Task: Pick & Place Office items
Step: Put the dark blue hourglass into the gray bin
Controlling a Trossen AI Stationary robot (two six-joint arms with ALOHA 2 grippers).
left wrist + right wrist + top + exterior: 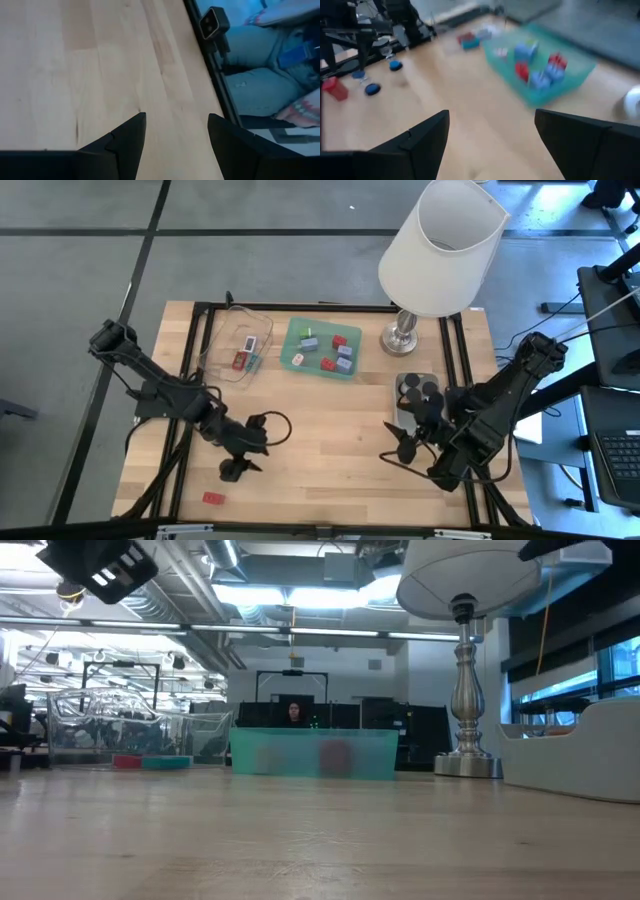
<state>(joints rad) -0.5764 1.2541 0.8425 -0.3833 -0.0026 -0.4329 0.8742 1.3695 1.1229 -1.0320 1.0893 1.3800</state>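
My left gripper (238, 465) (175, 117) hovers open over bare wood at the table's near left, nothing between its fingers. One red block (213, 498) (335, 89) lies on the table just nearer than it. The green tray (320, 348) (540, 65) holds several red, blue and lavender blocks. The clear tray (240, 345) holds flat red and teal pieces (150, 762). Black round caps (420, 390) lie on the grey tray (405, 415). My right gripper (405, 448) (492, 112) hangs open above the table beside the grey tray, facing the green tray.
A big white-shaded lamp (440, 250) stands on its metal base (403, 335) at the far right. Two small dark round pieces (372, 89) lie on the wood under my left arm. A black frame (200, 310) runs along the table's edges. Bare wood lies between the two grippers.
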